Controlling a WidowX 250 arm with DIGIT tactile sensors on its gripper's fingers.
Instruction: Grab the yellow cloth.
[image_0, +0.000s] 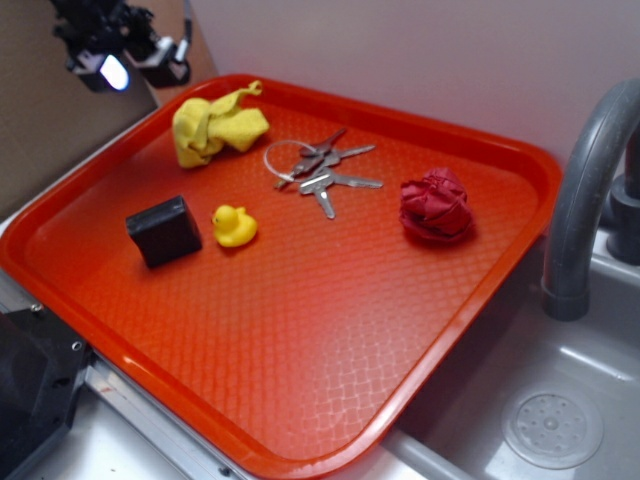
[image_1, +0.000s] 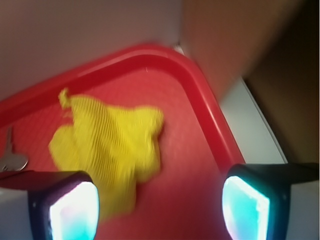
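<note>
The yellow cloth (image_0: 213, 125) lies crumpled at the far left corner of the red tray (image_0: 300, 340), its pointed tail toward the back rim. My gripper (image_0: 122, 58) hangs above and to the left of it, over the tray's far left edge, apart from the cloth. In the wrist view the yellow cloth (image_1: 107, 145) lies below and ahead, nearer the left finger. The gripper (image_1: 160, 207) is open, its two glowing pads wide apart with part of the cloth and tray surface visible below between them.
On the tray also lie a bunch of keys (image_0: 320, 167), a small yellow rubber duck (image_0: 234, 227), a black block (image_0: 164, 231) and a dark red fabric ball (image_0: 437, 206). A grey faucet (image_0: 590, 190) and sink (image_0: 550, 420) stand at the right. A brown panel rises behind the gripper.
</note>
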